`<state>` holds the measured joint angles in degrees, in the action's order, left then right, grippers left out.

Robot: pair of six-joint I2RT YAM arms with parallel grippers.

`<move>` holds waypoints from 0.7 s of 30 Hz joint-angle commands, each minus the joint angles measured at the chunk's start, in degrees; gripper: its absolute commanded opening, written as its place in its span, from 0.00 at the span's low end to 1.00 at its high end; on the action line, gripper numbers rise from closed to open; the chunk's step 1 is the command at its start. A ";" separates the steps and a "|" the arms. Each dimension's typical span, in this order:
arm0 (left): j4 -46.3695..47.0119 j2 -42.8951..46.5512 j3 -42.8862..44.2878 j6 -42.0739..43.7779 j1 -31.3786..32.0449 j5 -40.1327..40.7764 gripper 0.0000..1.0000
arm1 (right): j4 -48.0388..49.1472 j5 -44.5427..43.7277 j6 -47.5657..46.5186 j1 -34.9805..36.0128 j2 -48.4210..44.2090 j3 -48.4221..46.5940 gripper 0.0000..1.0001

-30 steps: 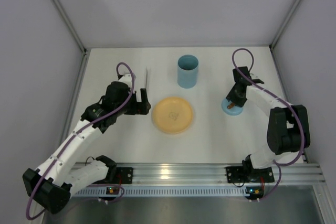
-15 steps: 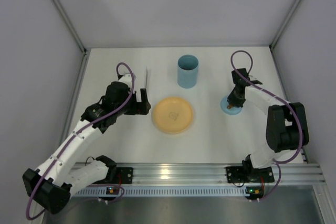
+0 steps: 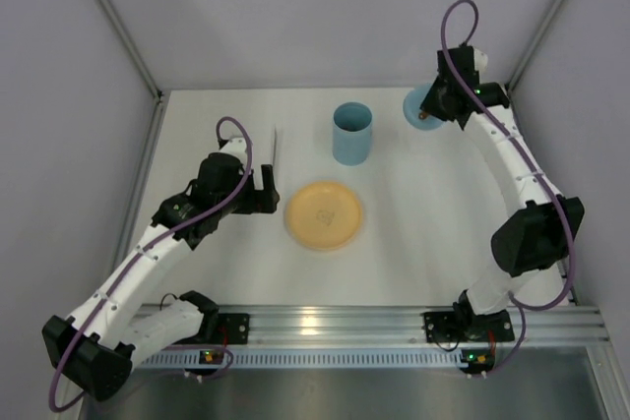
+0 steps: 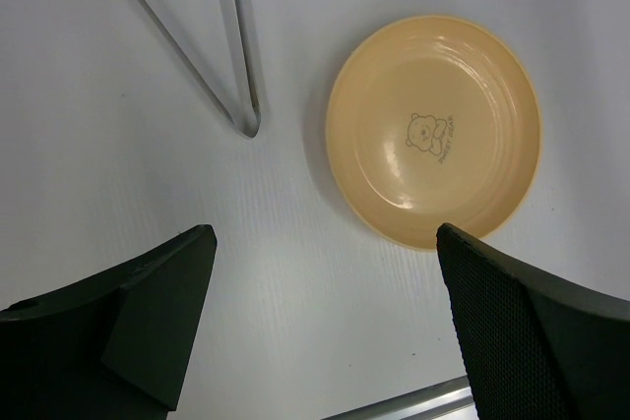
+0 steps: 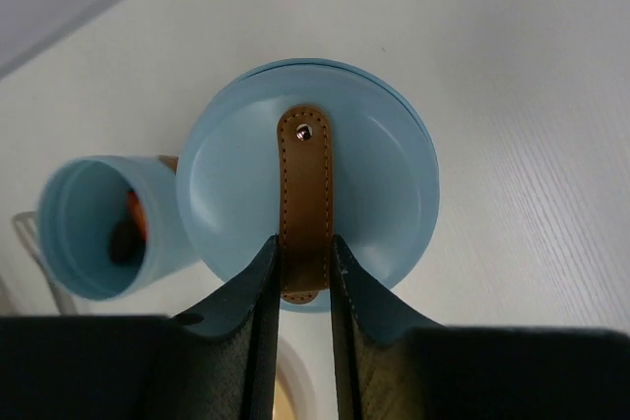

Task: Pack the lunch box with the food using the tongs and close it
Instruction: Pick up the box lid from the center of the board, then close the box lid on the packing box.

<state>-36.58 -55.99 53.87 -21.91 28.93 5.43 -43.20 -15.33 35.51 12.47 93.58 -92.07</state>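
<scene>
**Food in, lid gripped, closing not yet done**

Left gripper (image 3: 258, 190) hovers well above the table (image 3: 413, 243), jaws wide apart, holding nothing; the tongs (image 4: 246, 123) lie flat on the table just ahead of it, free of any grip, so the tong work looks finished. The yellow-orange plate (image 3: 324, 215) sits mid-table with a small bear print and no food on it. The light-blue lunch box (image 3: 352, 133) stands upright behind the plate, mouth open. The right wrist view shows food (image 5: 128, 233) inside it, a dark piece and an orange-red one; whether more pieces are in there cannot be told. No loose pieces show on the table, so packing reads as done. The right gripper (image 5: 303, 277) is up at the far right, jaws clamped together on the brown strap (image 5: 303, 194) of the round light-blue lid (image 5: 379, 194). The lid hangs tilted, to the right of the lunch box and apart from it. What is left: carry the lid over the open mouth, seat it level, then let go. The likely risk is the lid swinging on the soft strap and landing crooked on the rim.
</scene>
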 commanded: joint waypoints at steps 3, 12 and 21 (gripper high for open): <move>1.16 0.79 0.10 1.17 -0.10 2.04 0.98 | -10.65 1.26 -4.30 5.19 11.52 -24.93 0.00; 0.81 0.44 0.01 1.26 -0.01 3.36 0.98 | -12.18 7.86 -4.66 10.47 25.68 -45.92 0.00; 0.81 -0.18 0.01 1.43 -0.01 3.53 0.99 | -9.10 10.23 -4.92 13.81 29.90 -48.11 0.00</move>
<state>-36.69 -56.05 53.87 -21.04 28.93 8.23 -52.40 -6.26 31.07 24.97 123.46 -136.03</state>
